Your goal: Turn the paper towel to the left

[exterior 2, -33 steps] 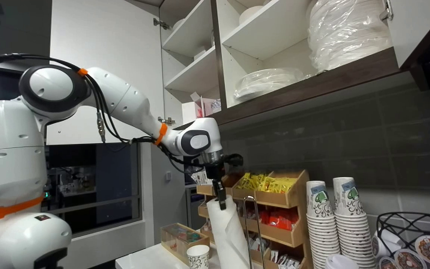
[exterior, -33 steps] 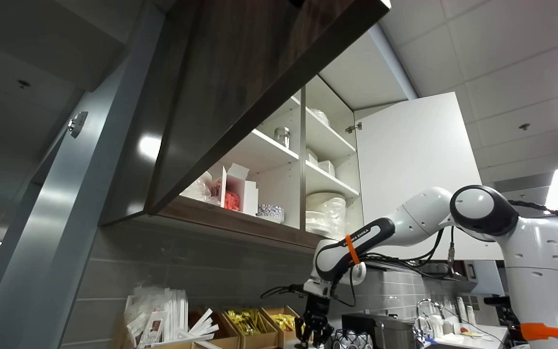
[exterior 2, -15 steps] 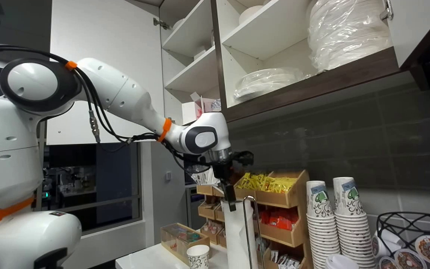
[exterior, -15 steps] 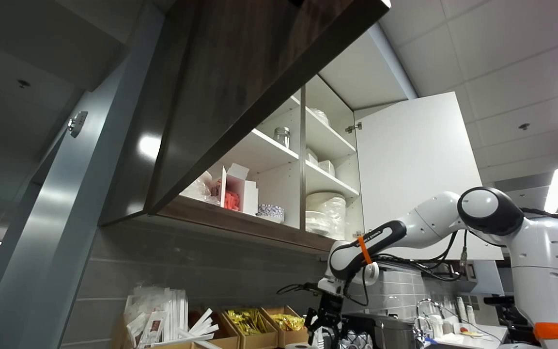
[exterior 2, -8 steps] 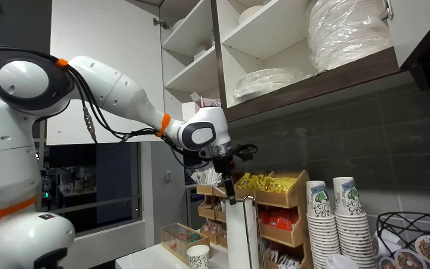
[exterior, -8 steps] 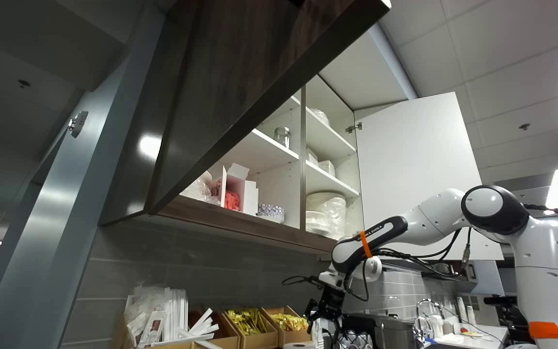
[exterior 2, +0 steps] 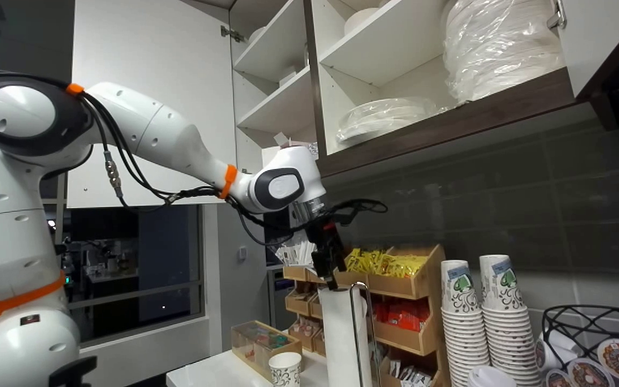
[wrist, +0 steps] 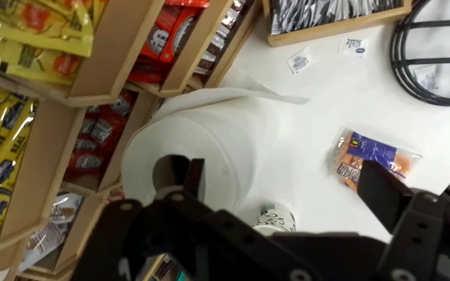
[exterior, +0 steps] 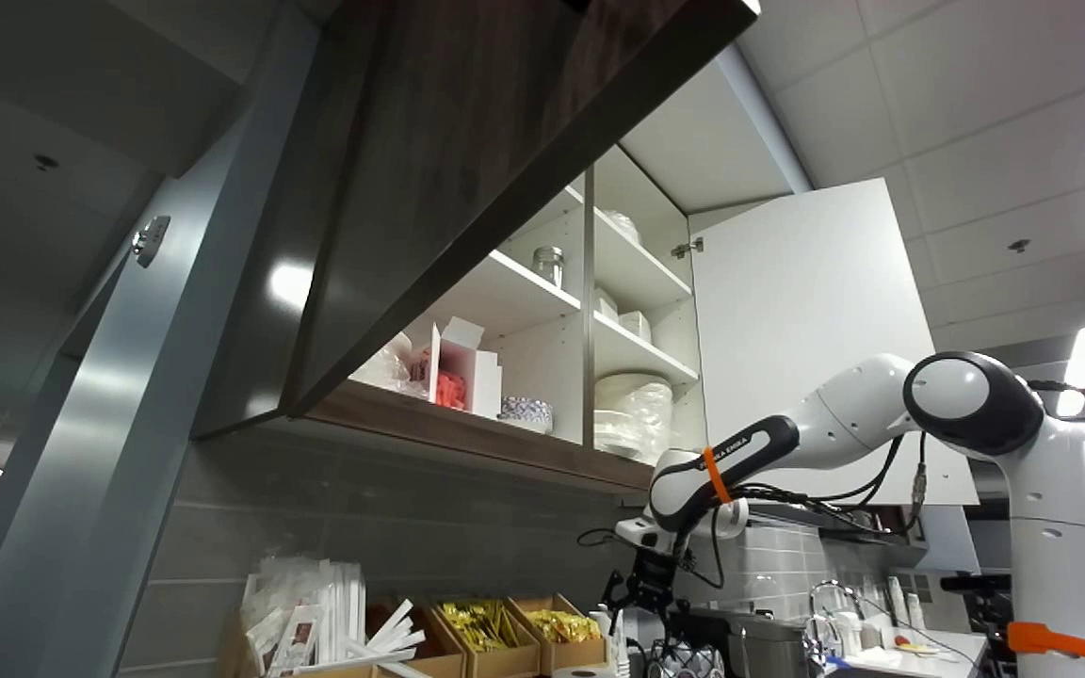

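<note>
Standing spread wide, jaws have 1 fingertip (wrist: 194, 175) at core (wrist: 168, 168) of paper towel roll (wrist: 221, 144), in or above it can't tell; roll's upright on worktop (wrist: 326, 113), nr wooden pkt rack (wrist: 119, 50).

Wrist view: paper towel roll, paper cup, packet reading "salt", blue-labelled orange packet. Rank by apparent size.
Largest to smallest, visible parts only:
1. Paper towel roll
2. Blue-labelled orange packet, partly hidden
3. Paper cup, partly hidden
4. Packet reading "salt"

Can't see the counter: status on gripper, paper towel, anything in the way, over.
Gripper open, nothing held. Paper towel standing on end, contact unclear. Sachet rack and paper cup close by.
</note>
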